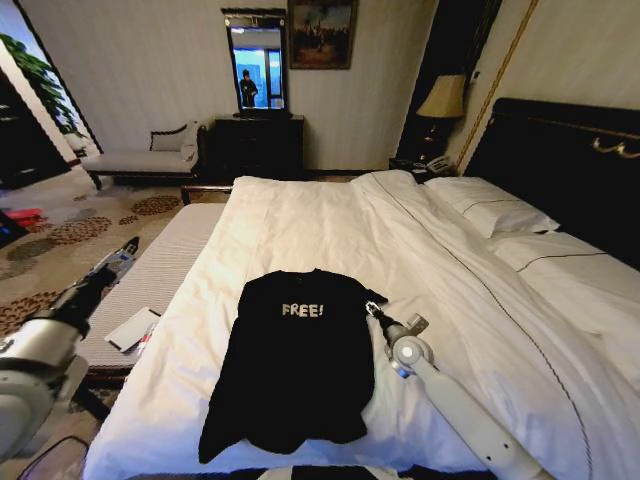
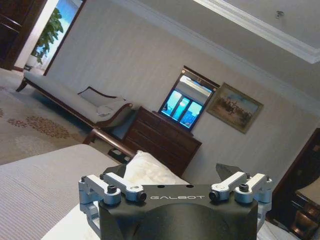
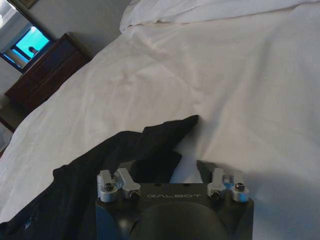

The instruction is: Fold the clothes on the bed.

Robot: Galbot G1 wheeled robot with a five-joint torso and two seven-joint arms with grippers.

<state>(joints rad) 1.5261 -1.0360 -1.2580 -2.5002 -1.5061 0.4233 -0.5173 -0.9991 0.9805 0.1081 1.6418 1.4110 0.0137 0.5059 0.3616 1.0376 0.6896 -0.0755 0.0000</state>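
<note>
The clothes, a black T-shirt (image 1: 295, 365) with white "FREE!" lettering, lie spread flat near the front edge of the bed (image 1: 300, 230). My right gripper (image 1: 372, 310) is low over the white sheet at the shirt's right sleeve. In the right wrist view that gripper (image 3: 167, 167) is open, with the black sleeve (image 3: 165, 135) lying just ahead of and partly between its fingers. My left gripper (image 1: 128, 248) is held off the bed's left side, over the grey bench. In the left wrist view this gripper (image 2: 170, 172) is open with nothing in it.
A white flat booklet or device (image 1: 132, 328) lies on the grey bench (image 1: 170, 255) beside the bed. Pillows (image 1: 500, 210) and the dark headboard (image 1: 570, 160) are at the right. A chaise (image 1: 140, 155), a dresser (image 1: 258, 145) and a lamp (image 1: 443, 98) stand along the far wall.
</note>
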